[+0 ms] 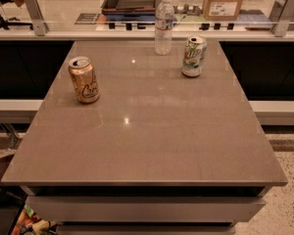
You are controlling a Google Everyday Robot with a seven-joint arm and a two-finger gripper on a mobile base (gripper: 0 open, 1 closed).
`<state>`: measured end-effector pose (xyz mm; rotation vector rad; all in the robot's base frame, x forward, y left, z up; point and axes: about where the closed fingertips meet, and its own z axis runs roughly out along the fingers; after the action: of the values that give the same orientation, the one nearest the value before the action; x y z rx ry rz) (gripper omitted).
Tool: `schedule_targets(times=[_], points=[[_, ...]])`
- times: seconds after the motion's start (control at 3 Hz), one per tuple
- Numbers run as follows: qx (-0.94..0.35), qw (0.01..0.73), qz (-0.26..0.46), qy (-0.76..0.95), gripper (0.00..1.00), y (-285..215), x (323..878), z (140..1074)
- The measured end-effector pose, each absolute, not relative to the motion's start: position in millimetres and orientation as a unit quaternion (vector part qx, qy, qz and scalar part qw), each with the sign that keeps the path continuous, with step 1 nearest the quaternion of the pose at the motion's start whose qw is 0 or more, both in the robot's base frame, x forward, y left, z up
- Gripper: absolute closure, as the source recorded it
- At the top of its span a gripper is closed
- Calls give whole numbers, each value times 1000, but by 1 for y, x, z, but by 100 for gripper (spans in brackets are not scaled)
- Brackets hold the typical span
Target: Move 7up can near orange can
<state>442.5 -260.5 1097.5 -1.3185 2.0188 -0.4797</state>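
The bench (147, 146) fills most of the view, its near edge closest to the camera: a smooth grey-brown top with a few small glints of light on it, set on a paler base. Three things stand on its far half, and all are upright. The orange can (84, 80) is close to the left edge, somewhat short of the far left corner, golden with white cursive lettering and a silver top. The 7up can (194, 56), white and green with a silver top, stands on the other side, near the far edge and a little in from the far right corner. The two cans are well apart, with bare bench between them. A clear plastic water bottle (163, 25) with a white cap stands at the middle of the far edge, just beside the 7up can on its left and slightly farther back, not touching it. Beyond the far edge runs a pale ledge (112, 34) with a glass screen, and behind that a cardboard box (223, 1) sits on another surface. The pincer lies outside this view, so whether it is wide, narrow or holding anything cannot be told.
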Motion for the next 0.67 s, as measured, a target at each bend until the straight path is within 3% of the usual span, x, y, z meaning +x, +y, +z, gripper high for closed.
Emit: schedule_targets(times=[0.67], points=[[-482,373,-162,776,0,-248,474,1093]])
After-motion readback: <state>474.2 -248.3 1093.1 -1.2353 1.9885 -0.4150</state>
